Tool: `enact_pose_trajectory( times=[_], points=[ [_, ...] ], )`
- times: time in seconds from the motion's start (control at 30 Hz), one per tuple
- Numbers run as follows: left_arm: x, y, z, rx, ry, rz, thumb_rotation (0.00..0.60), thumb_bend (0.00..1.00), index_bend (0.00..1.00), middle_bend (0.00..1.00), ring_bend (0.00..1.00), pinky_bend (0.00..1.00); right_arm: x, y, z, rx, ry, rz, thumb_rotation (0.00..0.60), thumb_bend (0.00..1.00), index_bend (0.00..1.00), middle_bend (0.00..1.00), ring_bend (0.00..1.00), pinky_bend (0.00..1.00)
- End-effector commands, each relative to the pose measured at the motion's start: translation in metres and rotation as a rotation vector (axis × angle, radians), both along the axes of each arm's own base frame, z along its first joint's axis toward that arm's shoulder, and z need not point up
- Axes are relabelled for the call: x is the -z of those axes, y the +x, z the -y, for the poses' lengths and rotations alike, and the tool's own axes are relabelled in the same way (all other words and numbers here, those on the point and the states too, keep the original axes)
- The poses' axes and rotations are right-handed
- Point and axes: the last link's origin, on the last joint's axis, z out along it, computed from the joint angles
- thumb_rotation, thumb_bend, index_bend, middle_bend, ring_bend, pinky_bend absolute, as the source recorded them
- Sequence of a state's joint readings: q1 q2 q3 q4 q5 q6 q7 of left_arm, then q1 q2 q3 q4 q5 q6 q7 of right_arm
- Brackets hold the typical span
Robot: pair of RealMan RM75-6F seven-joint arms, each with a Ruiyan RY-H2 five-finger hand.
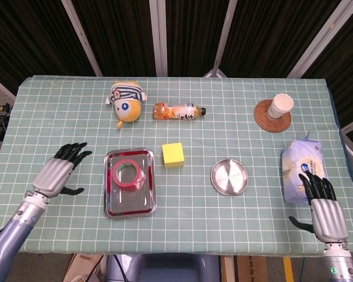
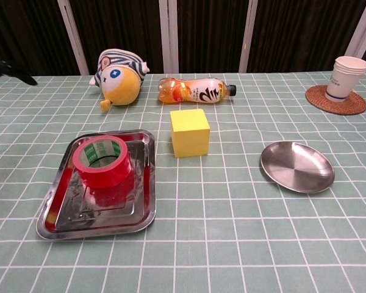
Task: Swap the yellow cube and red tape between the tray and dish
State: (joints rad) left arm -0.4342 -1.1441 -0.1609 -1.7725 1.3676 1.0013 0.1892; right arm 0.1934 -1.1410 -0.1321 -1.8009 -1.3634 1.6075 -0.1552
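Little can be read here. The bottle (image 2: 196, 91) lying on the table has an orange label with large dark characters, but they cannot be made out as words. The tape (image 2: 102, 161) has green printing on the white inside of its core (too small to read). The wipes pack (image 1: 305, 168) at the right edge has a round blue emblem and some blue print, also illegible. The cup (image 2: 346, 70) has small dark print, too small to read.
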Motion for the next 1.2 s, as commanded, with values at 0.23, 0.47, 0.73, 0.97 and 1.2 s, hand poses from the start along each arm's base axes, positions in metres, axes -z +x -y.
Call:
enact_pose_trajectory(
  times=[0.23,0.47,0.73,0.97,1.2],
  points=[
    [0.064,0.031,-0.031,-0.005,-0.157,0.004,0.6,0.0,0.13,0.0,0.0,0.04,0.002,-0.003,0.002,0.012,-0.009,0.0,0.6,0.02,0.0,0.0,0.0,0.0],
    [0.095,0.041,-0.038,0.005,-0.164,0.01,0.6,0.0,0.12,0.0,0.0,0.02,-0.002,-0.005,0.001,0.02,-0.03,0.008,0.6,0.02,0.0,0.0,0.0,0.0],
    [0.117,0.045,-0.041,0.013,-0.2,-0.001,0.6,0.0,0.1,0.0,0.0,0.02,-0.004,-0.006,0.001,0.034,-0.027,0.016,0.6,0.02,0.0,0.0,0.0,0.0],
    [0.126,0.046,-0.041,0.025,-0.208,-0.023,0.6,0.0,0.1,0.0,0.0,0.08,-0.005,-0.006,0.001,0.036,-0.033,0.026,0.6,0.02,0.0,0.0,0.0,0.0],
    [0.122,0.039,-0.045,0.026,-0.156,-0.063,0.6,0.08,0.13,0.05,0.1,0.22,-0.003,-0.006,0.001,0.033,-0.04,0.044,0.6,0.02,0.0,0.0,0.0,0.0]
  ],
)
